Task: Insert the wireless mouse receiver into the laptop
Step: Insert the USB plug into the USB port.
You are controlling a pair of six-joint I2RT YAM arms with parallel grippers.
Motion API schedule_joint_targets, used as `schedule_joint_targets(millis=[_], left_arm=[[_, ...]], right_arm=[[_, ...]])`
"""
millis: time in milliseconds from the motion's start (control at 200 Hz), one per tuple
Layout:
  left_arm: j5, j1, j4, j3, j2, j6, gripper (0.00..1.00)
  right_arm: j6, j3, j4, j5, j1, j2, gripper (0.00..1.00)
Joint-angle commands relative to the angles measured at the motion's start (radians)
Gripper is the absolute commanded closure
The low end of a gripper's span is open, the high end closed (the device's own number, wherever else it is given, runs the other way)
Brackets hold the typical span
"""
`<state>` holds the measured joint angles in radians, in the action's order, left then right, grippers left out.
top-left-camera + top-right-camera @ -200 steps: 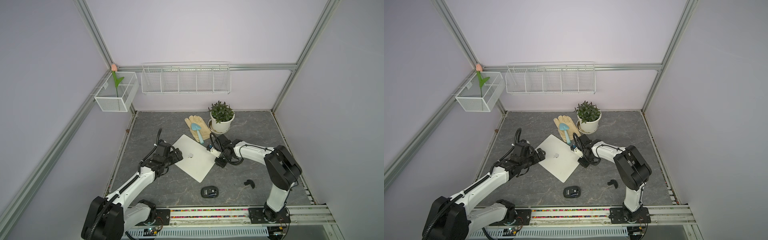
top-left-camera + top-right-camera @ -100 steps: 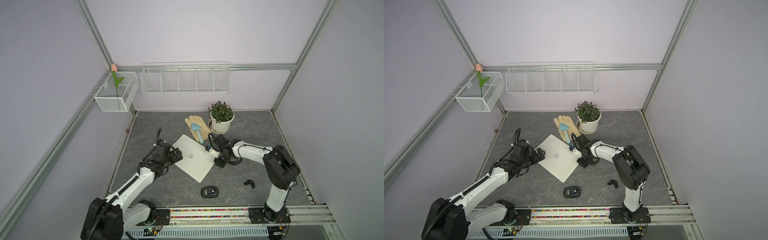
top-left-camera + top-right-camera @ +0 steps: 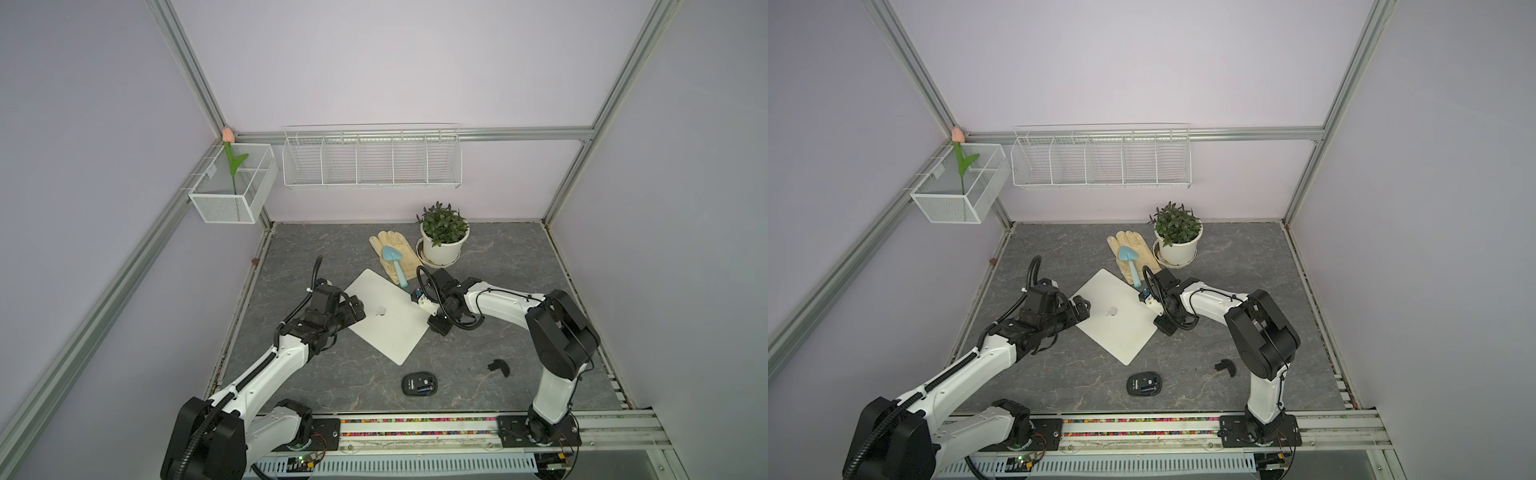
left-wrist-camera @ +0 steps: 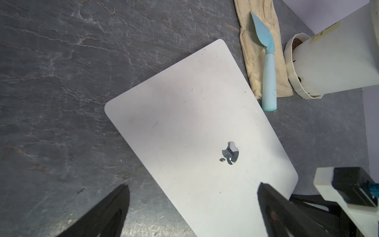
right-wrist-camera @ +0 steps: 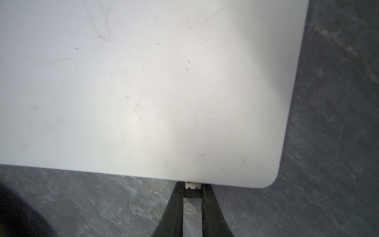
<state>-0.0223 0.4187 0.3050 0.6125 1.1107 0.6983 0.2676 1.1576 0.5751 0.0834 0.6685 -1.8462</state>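
Laptop (image 3: 386, 328): lying closed and askew on the grey tabletop (image 3: 316, 249), logo side up.
Right gripper (image 5: 191, 187): fingers pinching the receiver (image 5: 192, 185) narrowly between their tips.
Receiver: its pale plug end is meeting the laptop's side edge near a rounded corner; how far in it is sitting cannot be told.
Left gripper (image 4: 191, 185): jaws standing wide apart and holding nothing, hovering over the laptop's opposite edge.
Wireless mouse (image 3: 419, 383): lying near the front rail, well apart from the laptop.
Cover piece (image 3: 498, 367): lying separately beside the mouse.
Glove (image 3: 409, 257), trowel (image 3: 395, 262), potted plant (image 3: 442, 239): sitting together behind the laptop.
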Motion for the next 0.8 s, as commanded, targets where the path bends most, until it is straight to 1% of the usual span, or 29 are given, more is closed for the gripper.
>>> schedule_joint_targets(millis=[0,255,560,800], left_arm=[[-0.018,-0.006,0.006,0.003,-0.012,-0.005,0.01],[-0.019,-0.007,0.007,0.0,-0.012,-0.006,0.01],[-0.017,-0.008,0.005,-0.002,-0.012,-0.006,0.01],[-0.017,-0.007,0.003,-0.003,-0.007,-0.006,0.01]], right_arm=[[-0.026,0.011,-0.043,0.07,0.002,-0.015,0.85],[-0.063,0.007,-0.065,0.069,0.002,-0.018,0.85],[-0.09,0.019,-0.041,-0.006,0.002,-0.036,0.84],[-0.113,0.023,-0.057,0.01,0.0,-0.048,0.85]])
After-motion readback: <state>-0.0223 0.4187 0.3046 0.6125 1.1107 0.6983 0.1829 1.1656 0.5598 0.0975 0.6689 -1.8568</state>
